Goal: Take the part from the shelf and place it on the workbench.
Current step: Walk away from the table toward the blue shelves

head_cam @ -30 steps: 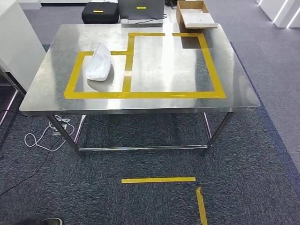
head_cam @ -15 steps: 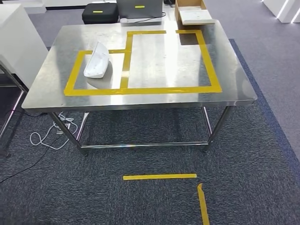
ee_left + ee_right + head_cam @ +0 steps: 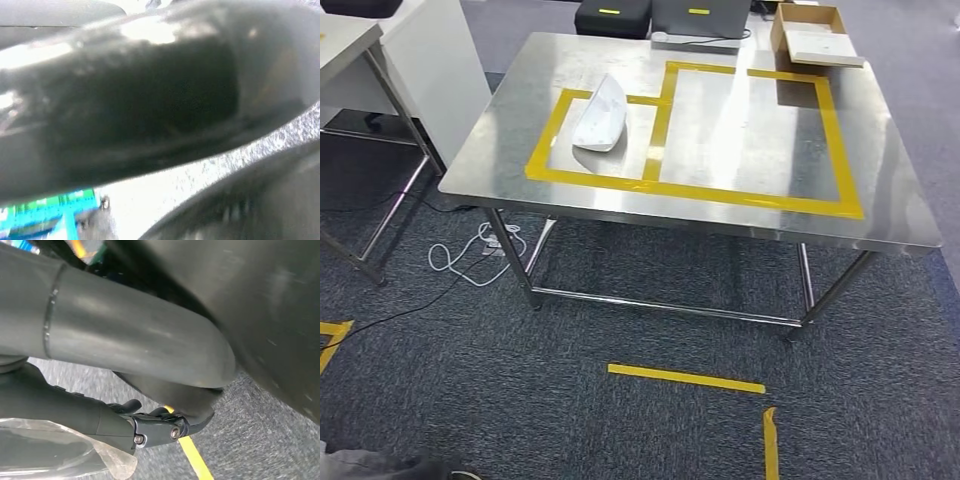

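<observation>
The white curved part [image 3: 600, 114] lies on the steel workbench [image 3: 743, 120], inside the smaller of the yellow tape rectangles [image 3: 697, 192], toward the bench's left half. No hand touches it. In the right wrist view my right hand [image 3: 151, 425] hangs over the grey carpet, its dark fingers [image 3: 94, 417] stretched out with nothing in them under the thick grey thumb [image 3: 113, 335]. The left wrist view is a dark blur close to the lens, and I cannot make out how the left hand is held.
A cardboard box [image 3: 814, 32] sits at the bench's far right corner. A black case [image 3: 613, 17] and a grey device [image 3: 701, 15] stand behind the bench. A white desk [image 3: 433, 70] stands to the left, with a white cable [image 3: 471, 260] on the carpet. Yellow tape strips [image 3: 686, 378] mark the floor.
The whole picture has shifted: my view has swung left, so the bench sits further right and skewed, and more of the white desk shows. The part has not moved on the bench.
</observation>
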{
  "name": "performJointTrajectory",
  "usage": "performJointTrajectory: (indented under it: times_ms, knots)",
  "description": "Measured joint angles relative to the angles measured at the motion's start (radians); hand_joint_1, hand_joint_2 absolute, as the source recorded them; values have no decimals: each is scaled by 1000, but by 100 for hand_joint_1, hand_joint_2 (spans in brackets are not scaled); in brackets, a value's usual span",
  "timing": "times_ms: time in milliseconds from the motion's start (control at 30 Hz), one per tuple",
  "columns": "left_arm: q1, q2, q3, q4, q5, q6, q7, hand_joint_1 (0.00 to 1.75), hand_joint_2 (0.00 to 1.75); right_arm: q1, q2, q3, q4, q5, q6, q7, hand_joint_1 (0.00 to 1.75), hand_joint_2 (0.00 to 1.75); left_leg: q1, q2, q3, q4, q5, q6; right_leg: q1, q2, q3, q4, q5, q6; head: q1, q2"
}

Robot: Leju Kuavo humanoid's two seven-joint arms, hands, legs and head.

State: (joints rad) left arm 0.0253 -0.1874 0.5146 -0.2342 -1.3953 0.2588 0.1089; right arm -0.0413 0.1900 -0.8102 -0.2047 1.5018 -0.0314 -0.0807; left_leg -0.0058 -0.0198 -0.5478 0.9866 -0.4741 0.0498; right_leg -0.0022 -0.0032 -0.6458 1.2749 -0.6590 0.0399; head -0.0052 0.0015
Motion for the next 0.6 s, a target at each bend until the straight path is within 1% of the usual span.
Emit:
performJointTrajectory:
  times_ms: [33, 67, 100, 133, 167, 200, 233, 267, 300, 333, 367, 400, 433, 467, 500, 533, 567, 600]
  knots:
    - [-4, -3, -17, 4, -17, 6, 7, 0, 0, 1, -1, 12, 1, 12, 3, 2, 0, 0, -1, -13, -1, 1, 2, -1, 0, 2, 15, -29, 26, -2, 0, 0]
    - [-9, -6, -33, 6, -30, 10, 17, 0, 0, 2, -1, 25, 1, 23, 7, 6, 0, 0, -1, -26, -1, 2, 3, -3, 0, 10, 46, -92, 64, -6, 0, 0]
    - [-13, -11, -48, 8, -38, 19, 25, 0, 0, 2, -2, 37, 2, 32, 10, 12, 0, 0, -2, -38, -2, 3, 4, -5, 0, 33, 83, -166, 98, -11, 0, 0]
    - [-19, -15, -60, 9, -38, 38, 30, 0, 0, 2, -2, 50, 3, 39, 10, 21, 0, 0, -2, -50, -5, 7, 5, -8, -2, 58, 114, -234, 120, -14, 0, 0]
    - [-22, -18, -68, 10, -32, 66, 30, 0, 0, 2, -2, 62, 4, 46, 6, 30, 0, 0, -2, -59, -9, 9, 7, -12, -3, 79, 134, -277, 131, -18, -1, 0]
    - [-24, -21, -72, 10, -21, 97, 26, 0, 0, 3, -2, 75, 5, 52, 1, 39, 0, 0, -1, -68, -14, 11, 9, -18, -3, 92, 144, -295, 130, -20, -1, 0]
    - [-25, -23, -74, 11, -10, 126, 20, 0, 0, 4, -1, 90, 6, 58, -4, 46, 0, 0, 0, -78, -19, 13, 13, -25, -3, 87, 147, -300, 131, -23, -1, 0]
    - [-24, -22, -74, 13, -1, 144, 13, 0, 0, 6, 0, 106, 8, 62, -8, 49, 0, 0, 2, -87, -23, 14, 15, -30, -4, 75, 149, -300, 134, -27, 0, 0]
    - [-23, -22, -74, 16, 2, 153, 9, 0, 0, 8, 0, 122, 8, 64, -10, 51, 0, 0, 1, -83, -29, 23, 8, -36, -6, 62, 151, -302, 137, -33, -2, 0]
    - [-22, -21, -76, 18, 0, 153, 8, 0, 0, 9, 0, 136, 9, 64, -12, 52, 0, 0, 0, -68, -39, 47, -9, -42, -8, 48, 152, -305, 140, -37, -5, 0]
    - [-22, -19, -78, 19, -7, 150, 11, 0, 0, 11, 1, 147, 9, 64, -15, 56, 0, 0, 0, -45, -58, 92, -38, -48, -10, 32, 152, -307, 142, -41, -9, 0]
    - [-23, -19, -82, 20, -20, 145, 18, 0, 0, 12, 0, 156, 10, 63, -20, 61, 0, 0, 1, -20, -85, 155, -76, -54, -9, 16, 151, -307, 141, -43, -12, 0]
    - [-23, -19, -88, 21, -36, 140, 28, 0, 0, 14, 0, 164, 11, 62, -29, 70, 0, 0, 4, -4, -113, 224, -110, -60, -8, 0, 150, -307, 140, -44, -14, 0]
    - [-23, -19, -97, 22, -56, 138, 40, 0, 0, 17, 0, 177, 11, 62, -44, 84, 0, 0, 7, 4, -135, 279, -131, -64, -8, -17, 149, -306, 140, -44, -14, 0]
    - [-23, -19, -108, 23, -75, 141, 54, 0, 0, 18, -1, 199, 12, 63, -61, 102, 0, 0, 9, 10, -141, 302, -133, -66, -7, -32, 149, -306, 139, -44, -14, 0]
    - [-22, -19, -120, 23, -93, 150, 66, 0, 0, 19, -1, 229, 12, 65, -78, 122, 0, 0, 11, 14, -128, 285, -116, -68, -7, -45, 148, -306, 139, -44, -14, 0]
    - [-21, -20, -133, 23, -106, 164, 75, 0, 0, 18, -2, 266, 12, 65, -92, 140, 0, 0, 12, 20, -96, 229, -85, -67, -7, -57, 149, -306, 138, -43, -14, 0]
    - [-21, -20, -145, 23, -114, 184, 80, 0, 0, 17, -2, 301, 12, 61, -100, 153, 0, 0, 11, 35, -54, 151, -53, -64, -7, -67, 151, -306, 137, -41, -14, 0]
